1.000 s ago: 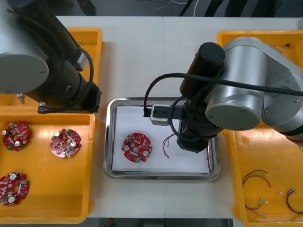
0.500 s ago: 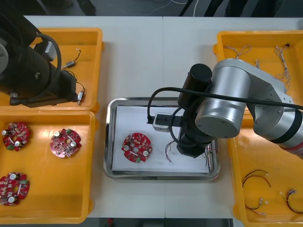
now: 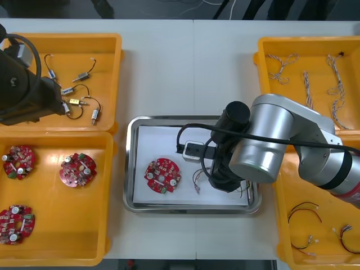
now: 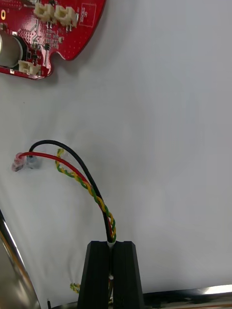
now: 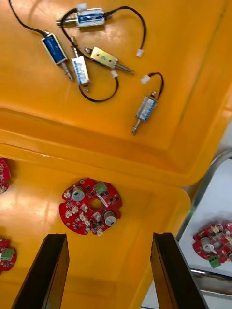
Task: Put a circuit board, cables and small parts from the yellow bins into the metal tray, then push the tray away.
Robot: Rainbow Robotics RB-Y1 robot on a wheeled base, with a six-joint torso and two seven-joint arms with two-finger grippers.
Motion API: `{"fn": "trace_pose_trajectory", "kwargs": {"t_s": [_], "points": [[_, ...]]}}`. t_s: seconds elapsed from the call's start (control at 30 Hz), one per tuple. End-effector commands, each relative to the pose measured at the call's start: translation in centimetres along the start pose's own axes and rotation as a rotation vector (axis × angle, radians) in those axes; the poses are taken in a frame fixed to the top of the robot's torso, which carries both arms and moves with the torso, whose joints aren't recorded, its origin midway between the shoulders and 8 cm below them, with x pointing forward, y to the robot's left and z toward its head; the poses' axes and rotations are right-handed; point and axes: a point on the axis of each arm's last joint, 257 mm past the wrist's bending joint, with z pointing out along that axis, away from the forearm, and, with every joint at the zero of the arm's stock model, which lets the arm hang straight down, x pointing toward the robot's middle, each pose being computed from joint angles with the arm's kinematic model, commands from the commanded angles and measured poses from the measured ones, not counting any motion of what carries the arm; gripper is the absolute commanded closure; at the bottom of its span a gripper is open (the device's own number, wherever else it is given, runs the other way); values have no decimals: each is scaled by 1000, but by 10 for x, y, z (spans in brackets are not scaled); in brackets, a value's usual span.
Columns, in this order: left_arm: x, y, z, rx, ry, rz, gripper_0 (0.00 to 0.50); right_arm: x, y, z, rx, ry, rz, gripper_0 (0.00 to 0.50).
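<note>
Right gripper (image 4: 112, 244), mine: clamped on the red and yellow cable (image 4: 77, 176) over the metal tray (image 3: 130, 169); I'd release low, clear of the circuit board (image 3: 162, 175), ends inside the rim; left gripper (image 5: 108, 236) agape, idle.

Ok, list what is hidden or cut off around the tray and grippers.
Front view: the right arm covers the metal tray's right side and the grip on the cables.
Right wrist view: the right gripper, shut on the cables, hides their held ends; the edge cuts off the red circuit board.
Front view: the left arm covers part of the far left yellow bin; the open left gripper hangs above the left bins.
</note>
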Motion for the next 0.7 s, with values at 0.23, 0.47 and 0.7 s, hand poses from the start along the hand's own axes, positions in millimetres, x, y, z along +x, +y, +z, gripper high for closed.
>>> {"fn": "trace_pose_trajectory", "kwargs": {"t_s": [0.23, 0.47, 0.7], "points": [[-42, 65, 1, -119, -20, -11, 0, -1, 24, 16, -2, -2, 19, 500], [-52, 93, 15, -173, -3, 1, 0, -7, 19, 15, 29, -10, 21, 454], [-65, 108, 23, -198, -16, 35, 0, -8, 16, 15, 37, -11, 27, 0]]}}
